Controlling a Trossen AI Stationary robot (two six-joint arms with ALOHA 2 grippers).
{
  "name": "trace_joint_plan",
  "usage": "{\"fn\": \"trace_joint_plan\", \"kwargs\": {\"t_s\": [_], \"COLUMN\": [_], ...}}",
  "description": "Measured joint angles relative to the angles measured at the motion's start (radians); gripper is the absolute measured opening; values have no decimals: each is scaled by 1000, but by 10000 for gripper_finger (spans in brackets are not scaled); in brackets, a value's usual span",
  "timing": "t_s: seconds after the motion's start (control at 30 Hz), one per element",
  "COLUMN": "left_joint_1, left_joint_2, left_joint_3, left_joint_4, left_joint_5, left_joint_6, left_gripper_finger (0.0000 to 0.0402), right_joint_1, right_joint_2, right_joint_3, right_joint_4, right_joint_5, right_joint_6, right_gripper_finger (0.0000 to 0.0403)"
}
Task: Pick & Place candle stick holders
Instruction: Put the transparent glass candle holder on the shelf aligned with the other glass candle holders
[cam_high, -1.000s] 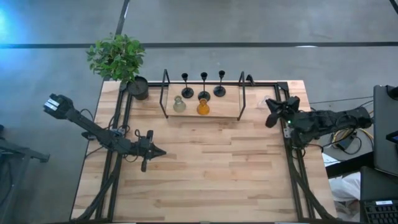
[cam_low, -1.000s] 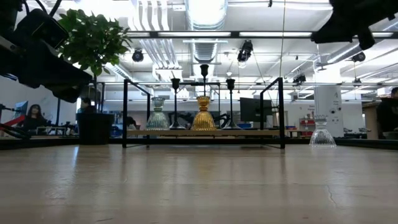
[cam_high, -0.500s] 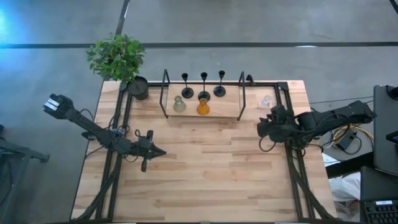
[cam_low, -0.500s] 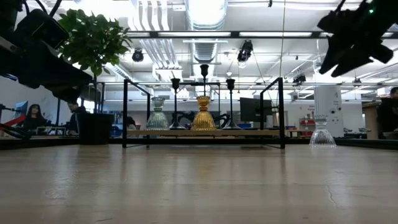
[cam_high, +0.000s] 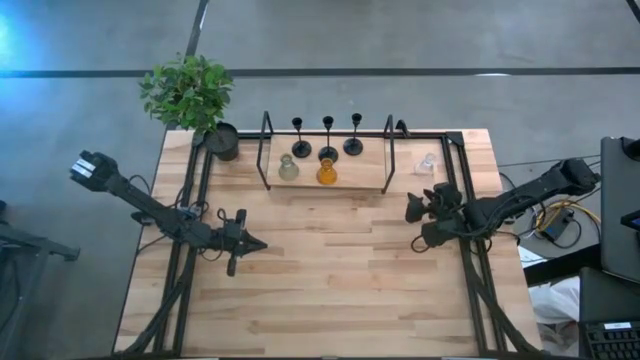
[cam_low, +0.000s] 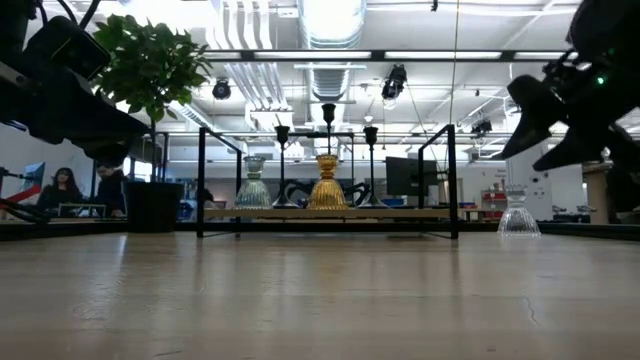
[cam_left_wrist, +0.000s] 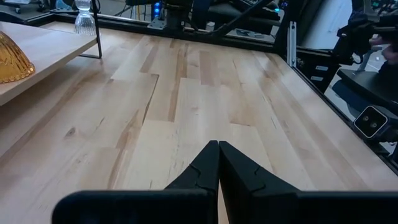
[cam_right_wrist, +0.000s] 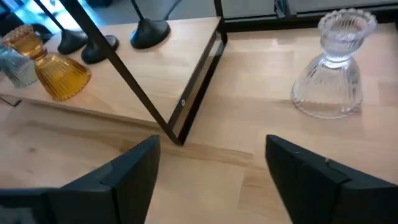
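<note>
A pale wooden desk (cam_high: 330, 270) fills the middle of the high view, planks running left to right. At its upper left corner stands a black pot (cam_high: 222, 141) with a green plant (cam_high: 187, 90). At upper centre a black-framed rack (cam_high: 385, 155) rests on the desk. In the low view, a seated person (cam_low: 60, 190) shows far left.

A robotics lab in a big open hall. Overhead run bare ducts (cam_low: 330, 40), pipes and strip lights under an open ceiling; the floor (cam_high: 400, 40) is plain grey concrete. A butcher-block table (cam_high: 330, 270) sits on a black metal frame, cables trailing off one side. Beyond it, a person (cam_low: 60, 190) sits at a desk among monitors (cam_low: 405, 175) and other rigs.
</note>
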Motion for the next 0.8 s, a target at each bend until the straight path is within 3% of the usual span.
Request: {"fn": "trace_joint_plan", "kwargs": {"t_s": [0.17,0.37,0.7,0.8], "left_joint_1": [0,0,0,0], "left_joint_2": [1,1,1,1], "left_joint_3": [0,0,0,0], "left_joint_4": [-1,0,0,1], "left_joint_5": [0,0,0,0], "left_joint_6": [0,0,0,0], "left_gripper_finger": [14,14,14,14], "right_joint_1": [0,-34,-183,-236], "right_joint_2": [40,109,217,229], "right_joint_3": [-76,-131,-149,-146], "right_joint_4": [103,156,225,230], "right_joint_5": [66,201,205,161], "right_joint_6": [-14,36,-8,-5], "right_gripper_finger": [303,300,269,267]}}
